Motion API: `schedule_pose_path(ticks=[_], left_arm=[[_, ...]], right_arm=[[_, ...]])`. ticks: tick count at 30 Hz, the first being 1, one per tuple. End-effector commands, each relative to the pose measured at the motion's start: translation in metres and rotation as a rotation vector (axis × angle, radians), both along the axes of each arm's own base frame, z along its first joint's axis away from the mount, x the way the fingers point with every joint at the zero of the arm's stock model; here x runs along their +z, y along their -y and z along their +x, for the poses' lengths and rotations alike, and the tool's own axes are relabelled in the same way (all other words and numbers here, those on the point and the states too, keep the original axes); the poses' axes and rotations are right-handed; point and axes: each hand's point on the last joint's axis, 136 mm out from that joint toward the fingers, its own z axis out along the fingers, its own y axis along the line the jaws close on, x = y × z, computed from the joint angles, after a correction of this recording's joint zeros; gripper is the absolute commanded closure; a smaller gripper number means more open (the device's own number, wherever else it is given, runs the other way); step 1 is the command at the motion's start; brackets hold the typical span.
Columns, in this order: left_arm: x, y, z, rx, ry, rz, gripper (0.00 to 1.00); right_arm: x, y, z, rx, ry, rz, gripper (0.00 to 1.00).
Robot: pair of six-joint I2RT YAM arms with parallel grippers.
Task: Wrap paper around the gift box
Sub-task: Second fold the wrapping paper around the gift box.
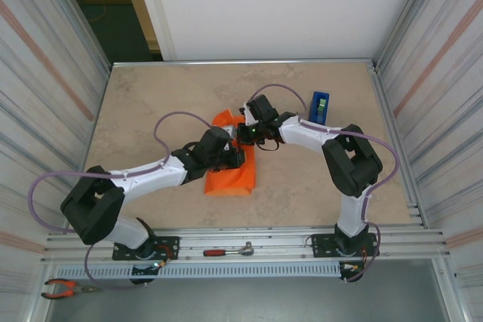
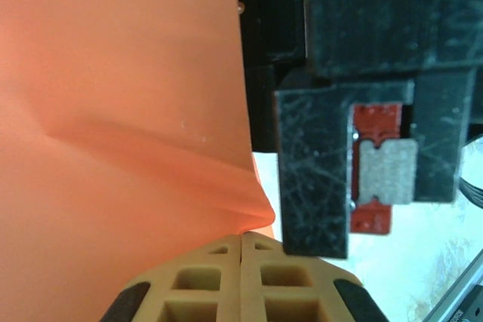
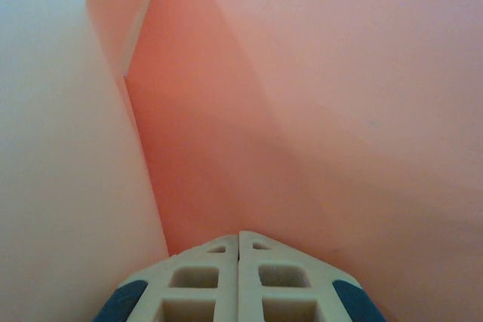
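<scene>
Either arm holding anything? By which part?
Left gripper: jaws shut, seemingly pinching the paper at a creased edge. Right gripper: jaws shut against paper; hold cannot be told.

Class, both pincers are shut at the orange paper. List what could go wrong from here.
1. The paper puckers toward the left pincer; pushing further might crease or tear it.
2. The right pincer sits right beside the left one, so the two could collide.
3. The tape dispenser stands close to the right arm; a swing might topple it.
</scene>
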Motion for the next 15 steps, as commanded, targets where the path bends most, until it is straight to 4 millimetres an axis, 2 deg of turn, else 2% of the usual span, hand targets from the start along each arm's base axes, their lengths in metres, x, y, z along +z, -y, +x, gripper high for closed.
schedule_pose_path(ticks=[1,6,9,13,15], left_arm=[[-0.011,0.012,-0.010,-0.073,-0.004,-0.028,1.00],[-0.042,0.009,-0.018,-0.085,-0.044,-0.016,1.00],[-0.053,0.003,-0.023,-0.077,-0.067,0.004,1.00],[-0.061,-0.006,-0.027,-0.052,-0.092,0.027,1.00],[-0.065,-0.010,-0.029,-0.041,-0.103,0.043,1.00]], right_arm=[[-0.086,0.026,-0.046,0.000,-0.198,-0.225,1.00],[-0.087,0.025,-0.047,-0.001,-0.202,-0.225,1.00],[-0.084,0.025,-0.046,-0.005,-0.205,-0.214,1.00],[-0.069,0.024,-0.035,-0.019,-0.199,-0.174,1.00],[-0.055,0.025,-0.025,-0.031,-0.193,-0.137,1.00]])
